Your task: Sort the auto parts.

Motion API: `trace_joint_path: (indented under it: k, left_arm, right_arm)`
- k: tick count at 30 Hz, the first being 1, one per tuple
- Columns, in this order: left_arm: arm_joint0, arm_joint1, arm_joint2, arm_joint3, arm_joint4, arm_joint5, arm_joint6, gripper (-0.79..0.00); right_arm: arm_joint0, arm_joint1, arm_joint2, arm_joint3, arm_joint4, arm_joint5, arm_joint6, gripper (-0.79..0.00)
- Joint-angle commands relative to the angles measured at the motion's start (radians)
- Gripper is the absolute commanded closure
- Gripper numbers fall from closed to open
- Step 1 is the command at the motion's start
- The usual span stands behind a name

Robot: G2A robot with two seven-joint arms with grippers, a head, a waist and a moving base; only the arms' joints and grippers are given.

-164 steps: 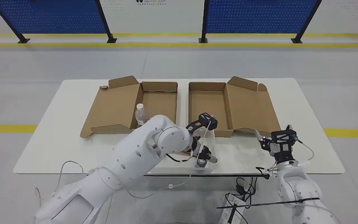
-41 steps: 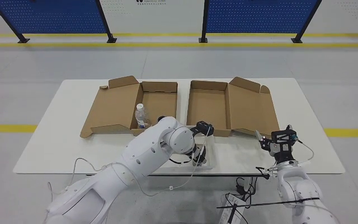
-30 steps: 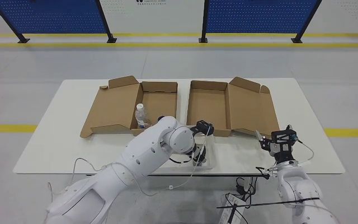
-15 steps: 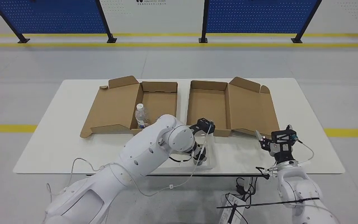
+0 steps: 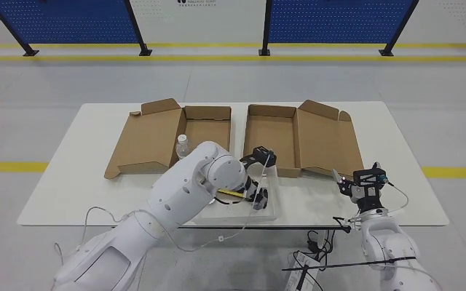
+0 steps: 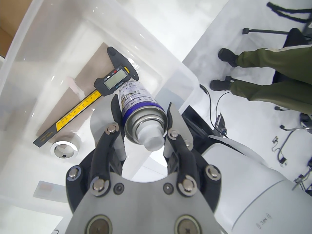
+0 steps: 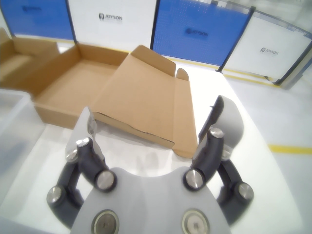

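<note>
My left gripper (image 6: 142, 107) is shut on a spray can (image 6: 132, 96) with a white and blue label, a metal top and a white nozzle. It holds the can inside a clear plastic bin (image 6: 61, 13) at the table's front middle (image 5: 271, 214). Inside the bin lie a black and yellow digital caliper (image 6: 112, 81), a metal ring (image 6: 65, 147) and a brown card (image 6: 73, 98). My right gripper (image 7: 154, 109) stands open and holds nothing near the table's front right corner (image 5: 357, 178).
Two open cardboard boxes sit at the back of the table, the left box (image 5: 207, 134) and the right box (image 5: 271, 138). A small clear bottle (image 5: 182, 145) stands in the left box. The right box's flap (image 7: 146, 93) lies just ahead of my right gripper.
My left arm has closed its gripper on the spray can and swung slightly left, uncovering the caliper. The right arm has not moved.
</note>
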Motion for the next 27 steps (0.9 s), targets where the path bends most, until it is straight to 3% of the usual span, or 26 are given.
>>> trace_joint_path:
  k: [1, 20, 27]
  left_arm:
    - [-0.001, 0.003, -0.008, 0.001, 0.002, -0.005, -0.009, 0.000]
    - [0.012, 0.040, -0.089, -0.106, -0.071, -0.075, -0.135, 0.000]
    - [-0.002, 0.050, -0.074, -0.148, -0.129, -0.102, -0.141, 0.000]
  right_arm:
    - [0.000, 0.000, 0.000, 0.000, 0.000, 0.000, 0.000, -0.785]
    - [0.000, 0.000, 0.000, 0.000, 0.000, 0.000, 0.000, -0.785]
    - [0.000, 0.000, 0.000, 0.000, 0.000, 0.000, 0.000, -0.785]
